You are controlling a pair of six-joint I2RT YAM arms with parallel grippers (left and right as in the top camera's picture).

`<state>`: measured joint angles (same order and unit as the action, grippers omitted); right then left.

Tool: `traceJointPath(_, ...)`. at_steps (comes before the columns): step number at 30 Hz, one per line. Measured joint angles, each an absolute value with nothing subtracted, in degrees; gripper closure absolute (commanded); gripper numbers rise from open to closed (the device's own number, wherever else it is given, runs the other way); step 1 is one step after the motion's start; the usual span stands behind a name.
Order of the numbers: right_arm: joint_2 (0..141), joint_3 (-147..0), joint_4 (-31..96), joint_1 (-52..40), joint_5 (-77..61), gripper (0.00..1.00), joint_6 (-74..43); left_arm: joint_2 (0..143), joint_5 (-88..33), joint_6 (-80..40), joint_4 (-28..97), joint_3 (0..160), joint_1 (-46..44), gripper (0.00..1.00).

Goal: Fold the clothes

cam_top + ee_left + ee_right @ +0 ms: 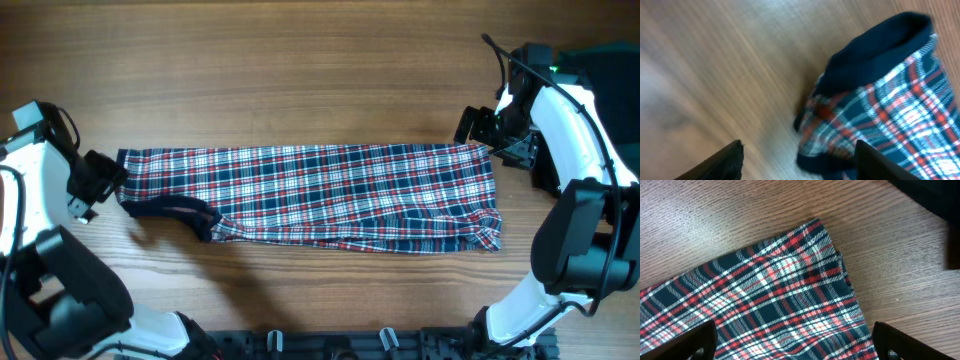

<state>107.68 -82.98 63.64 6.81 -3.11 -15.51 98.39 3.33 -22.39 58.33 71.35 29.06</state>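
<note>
- Overhead: the plaid shirt point(320, 195) lies in a long flat strip on the tabletop point(300, 70). The left end effector point(112, 180) sits at its left end, and the right end effector point(480, 135) at its far right corner.
- Left wrist: the left end effector point(800, 167) is released, fingers spread. The shirt's navy-edged end lies just ahead.
- Right wrist: the right end effector point(795, 347) is released and spread wide. The shirt's corner lies flat just ahead of it.

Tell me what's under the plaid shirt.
The plaid shirt lies flat on the wooden table, which shows bare all around it. A navy edge peeks out at its left end. Anything beneath the cloth is covered.
</note>
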Motion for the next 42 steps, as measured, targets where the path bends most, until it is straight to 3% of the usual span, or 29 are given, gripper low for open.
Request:
traceJointPath(9, 107.68, -82.98, 63.66, 6.81, -3.11, 0.0, -15.33, 105.43, -7.01, -15.44, 53.49, 71.35, 29.06, 0.2)
traceJointPath(28, 107.68, -82.98, 63.92, 6.81, -3.14, 0.0, -15.31, 110.06, -11.29, -13.56, 47.68, 68.66, 32.67, 0.23)
traceJointPath(31, 107.68, -82.98, 63.96, 6.81, -3.14, 0.0, -15.31, 110.1, -13.65, -12.23, 47.03, 68.66, 32.75, 0.34)
traceJointPath(33, 107.68, -82.98, 64.12, 6.81, -3.14, 0.0, -15.31, 110.37, -15.11, -11.18, 46.74, 68.69, 32.75, 0.56)
traceJointPath(35, 107.68, -82.98, 64.1, 6.81, -3.14, 0.0, -15.31, 110.72, -16.67, -10.44, 46.59, 68.66, 32.75, 0.88)
traceJointPath(36, 107.68, -82.98, 64.16, 6.81, -3.14, 0.0, -15.31, 111.07, -17.08, -10.52, 46.63, 68.64, 32.75, 0.96)
traceJointPath(42, 107.68, -82.98, 64.2, 6.81, -3.14, 0.0, -15.31, 111.87, -19.03, -9.93, 46.61, 68.45, 32.75, 0.96)
